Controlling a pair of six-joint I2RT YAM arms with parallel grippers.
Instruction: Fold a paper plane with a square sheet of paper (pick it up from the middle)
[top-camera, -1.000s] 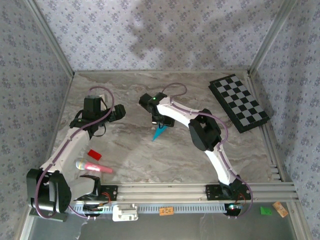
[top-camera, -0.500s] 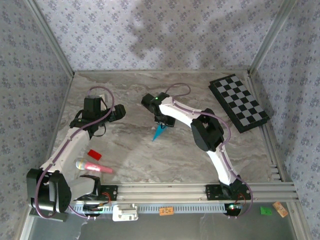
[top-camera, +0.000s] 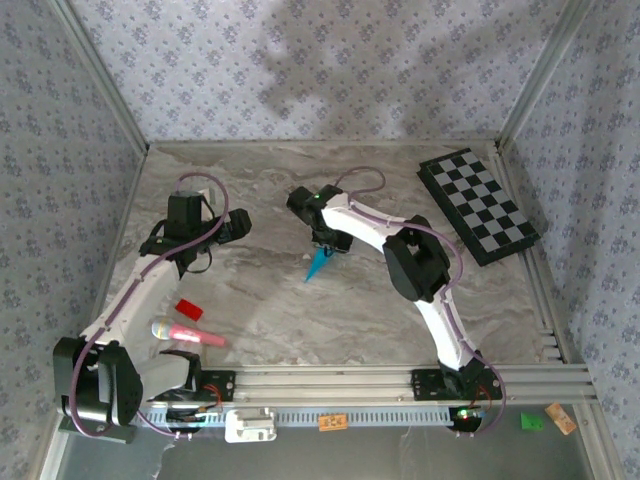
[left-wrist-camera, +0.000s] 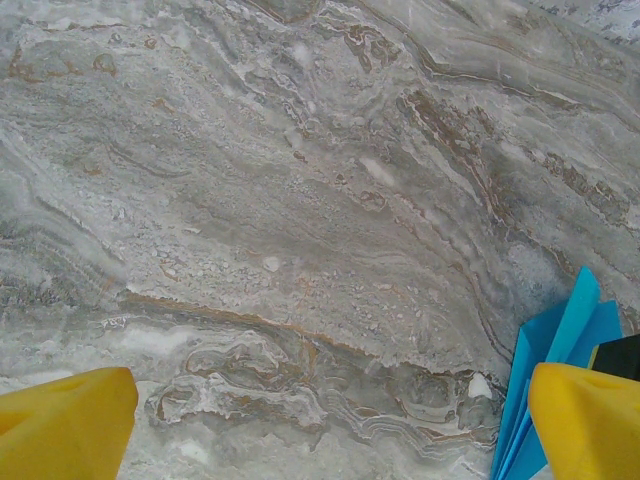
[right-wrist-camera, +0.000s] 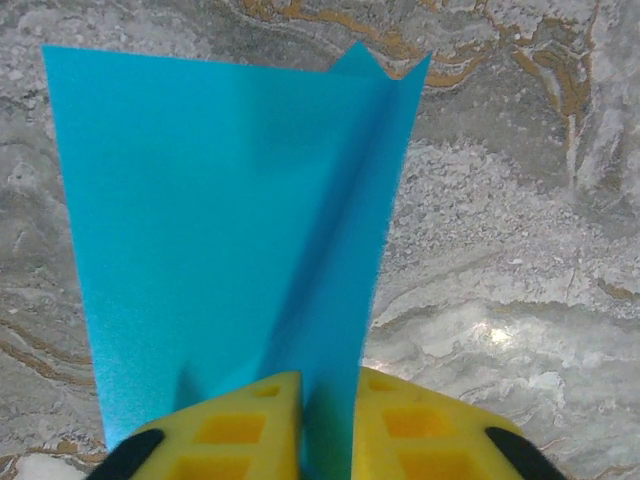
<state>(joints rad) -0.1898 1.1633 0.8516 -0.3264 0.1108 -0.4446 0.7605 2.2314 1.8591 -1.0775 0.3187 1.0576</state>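
Note:
The square sheet of paper is folded into a narrow cyan-blue paper plane (top-camera: 317, 264) lying on the marble table, its point toward the near edge. My right gripper (top-camera: 326, 248) sits over its wide rear end. In the right wrist view the yellow fingers (right-wrist-camera: 240, 425) close in from both sides on the raised centre fold of the plane (right-wrist-camera: 230, 220), with my right gripper (right-wrist-camera: 330, 415) not yet shut on it. My left gripper (top-camera: 236, 224) stands open to the left and apart from the plane, whose edge (left-wrist-camera: 560, 370) shows beside the right finger (left-wrist-camera: 590, 420).
A black-and-white checkered board (top-camera: 478, 205) lies at the back right. A small red block (top-camera: 188, 309) and a pink object with a yellow-green end (top-camera: 187, 334) lie near the left arm. Patterned walls enclose the table on three sides.
My right gripper's jaws are closing in onto the plane's centre fold, and the arm has shifted slightly right. The left arm and the plane have stayed put.

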